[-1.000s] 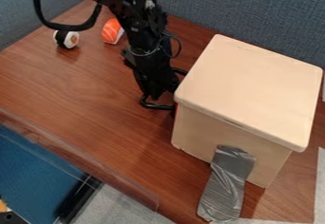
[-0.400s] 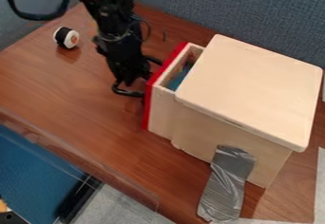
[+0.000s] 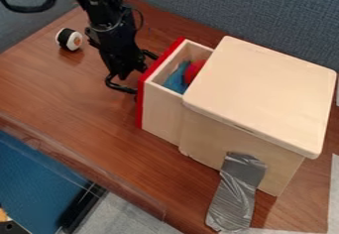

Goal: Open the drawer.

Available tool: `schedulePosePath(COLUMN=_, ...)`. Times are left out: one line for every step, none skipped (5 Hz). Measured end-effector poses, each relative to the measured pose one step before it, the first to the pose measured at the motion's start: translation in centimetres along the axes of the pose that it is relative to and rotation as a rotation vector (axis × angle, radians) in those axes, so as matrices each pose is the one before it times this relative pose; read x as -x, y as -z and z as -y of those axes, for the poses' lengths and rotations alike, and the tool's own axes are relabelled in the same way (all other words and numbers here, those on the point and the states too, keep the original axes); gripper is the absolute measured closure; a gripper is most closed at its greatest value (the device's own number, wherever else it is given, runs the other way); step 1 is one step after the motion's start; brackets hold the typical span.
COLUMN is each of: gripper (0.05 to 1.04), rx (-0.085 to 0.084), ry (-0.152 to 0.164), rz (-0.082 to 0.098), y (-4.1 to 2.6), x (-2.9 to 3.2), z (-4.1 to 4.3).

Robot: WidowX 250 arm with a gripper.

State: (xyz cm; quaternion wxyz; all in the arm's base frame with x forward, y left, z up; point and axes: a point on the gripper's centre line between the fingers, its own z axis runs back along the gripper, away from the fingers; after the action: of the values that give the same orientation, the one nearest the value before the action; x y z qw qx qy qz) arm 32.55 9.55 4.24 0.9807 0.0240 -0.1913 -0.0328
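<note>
Gripper: black, two-fingered [image 3: 145,74], hanging from the black arm [image 3: 106,20], which enters at upper left. Fingers spread apart, one nearer the viewer, the other farther back; nothing seen held between them.

Drawer: pale wooden drawer with red front panel [image 3: 141,104], just to the gripper's right, standing partly out of its box. Red panel faces the gripper; whether they touch, cannot tell. Inside, right of the gripper: a crumpled blue item [image 3: 175,81] and, just past it, a rounded red item [image 3: 193,70].

Box: pale wooden, flat-topped [image 3: 258,94], farther right of the gripper. Grey tape strip [image 3: 235,193] well below and right of the gripper, running from box side down to the brown wood-grain table [image 3: 73,96].

Black-and-white toy sushi roll [image 3: 69,39]: up and left of the gripper, well apart. Blue-grey fabric partition [image 3: 258,10] behind it all.
</note>
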Motion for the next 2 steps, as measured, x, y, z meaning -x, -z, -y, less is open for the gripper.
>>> schedulePosePath(gripper=0.930, rx=-0.0059, ry=-0.0023, rz=0.0026, y=-0.154, x=-0.055, z=-0.599)
schedulePosePath(gripper=0.930, rx=-0.0107, ry=-0.0140, rz=-0.0001, y=-0.172, x=0.167, z=-0.981)
